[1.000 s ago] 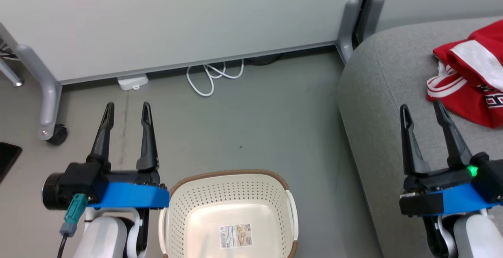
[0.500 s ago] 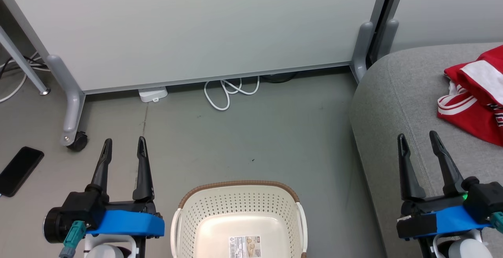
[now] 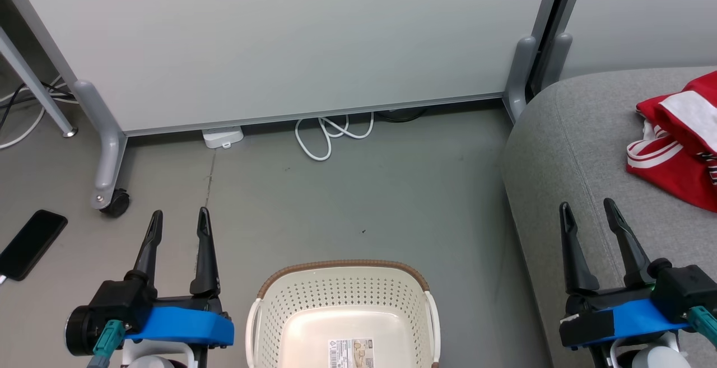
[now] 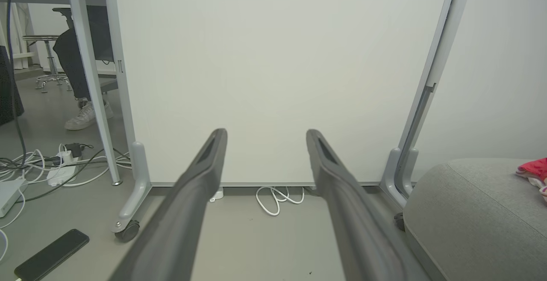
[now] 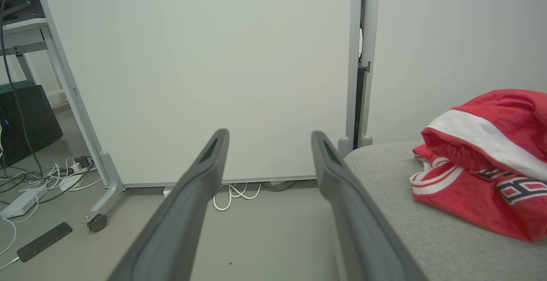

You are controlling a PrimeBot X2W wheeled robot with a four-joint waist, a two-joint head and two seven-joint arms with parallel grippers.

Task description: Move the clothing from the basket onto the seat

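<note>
The red clothing [image 3: 680, 144] lies piled on the grey seat [image 3: 566, 149] at the right; in the right wrist view the clothing [image 5: 483, 165] shows white stripes and lettering. The cream basket [image 3: 343, 315] stands on the floor at the bottom centre, holding nothing but a label sticker on its floor. My left gripper [image 3: 179, 218] is open over the floor, left of the basket. My right gripper [image 3: 586, 211] is open above the seat's front part, short of the clothing. In each wrist view the left gripper [image 4: 265, 132] and the right gripper [image 5: 269, 133] have nothing between their fingers.
A white partition panel [image 3: 280, 37] on grey wheeled legs [image 3: 106, 155] closes the far side. A looped white cable [image 3: 330, 133] lies at its foot. A black phone [image 3: 31, 243] lies on the floor at left. A person's leg and shoe [image 4: 83, 114] show beyond the panel.
The head camera has tilted and shifted, so the floor scene sits lower and more to the right. Both grippers stay open and empty; the clothing has not moved on the seat.
</note>
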